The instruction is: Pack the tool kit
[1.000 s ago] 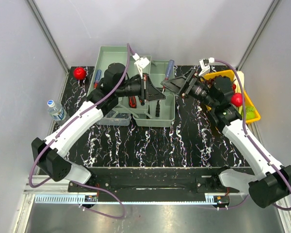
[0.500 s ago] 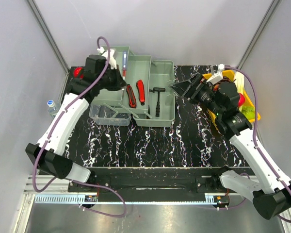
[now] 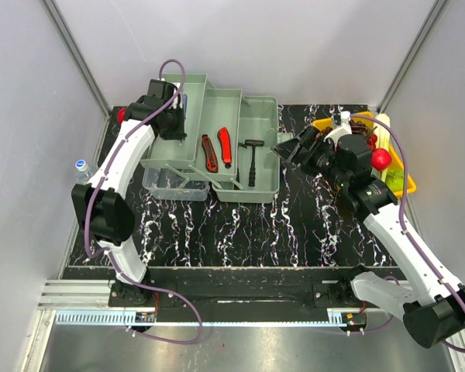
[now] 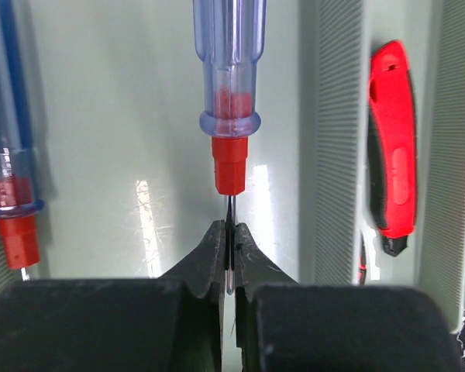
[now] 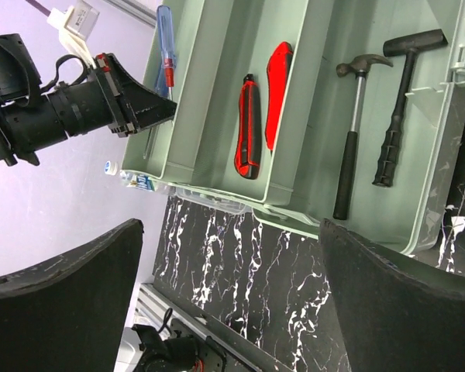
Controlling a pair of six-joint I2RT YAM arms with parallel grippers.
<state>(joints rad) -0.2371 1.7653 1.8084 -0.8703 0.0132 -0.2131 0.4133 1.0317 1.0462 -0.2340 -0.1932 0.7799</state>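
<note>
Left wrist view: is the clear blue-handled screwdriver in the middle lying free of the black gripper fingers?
No, the left gripper is shut on the thin metal shaft of that clear blue-handled screwdriver.

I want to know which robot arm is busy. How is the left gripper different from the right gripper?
The left gripper is shut; the right gripper is wide open. The left gripper pinches the thin metal tip of a clear-handled screwdriver; the right gripper holds nothing. The left gripper is over the toolbox's far-left tray; the right gripper is by its right edge. Both are black with two fingers.
</note>
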